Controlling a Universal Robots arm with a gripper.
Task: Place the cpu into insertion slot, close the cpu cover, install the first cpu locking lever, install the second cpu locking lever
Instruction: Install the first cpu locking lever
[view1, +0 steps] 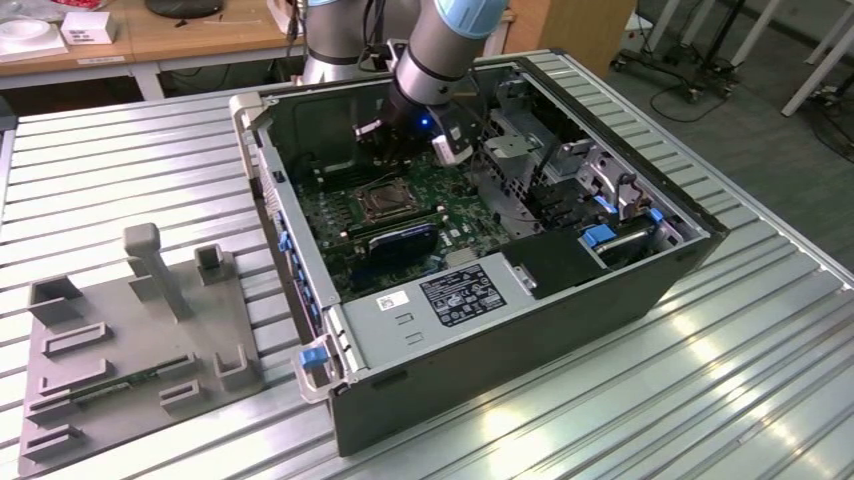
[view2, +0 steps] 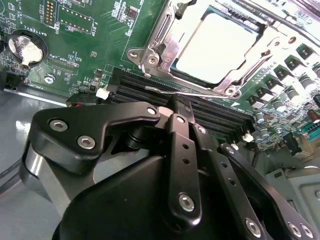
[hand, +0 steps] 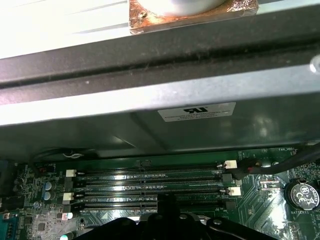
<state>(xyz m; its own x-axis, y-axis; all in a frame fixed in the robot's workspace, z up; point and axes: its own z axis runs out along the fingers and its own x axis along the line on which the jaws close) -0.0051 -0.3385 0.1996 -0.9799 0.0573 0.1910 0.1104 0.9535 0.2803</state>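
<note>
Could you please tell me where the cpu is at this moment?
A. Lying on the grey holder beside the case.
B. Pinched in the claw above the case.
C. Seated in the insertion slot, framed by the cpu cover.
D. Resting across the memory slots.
C: in the second wrist view the cpu shows its pale metal top through the window of the cpu cover, which lies around it on the green board.
</note>
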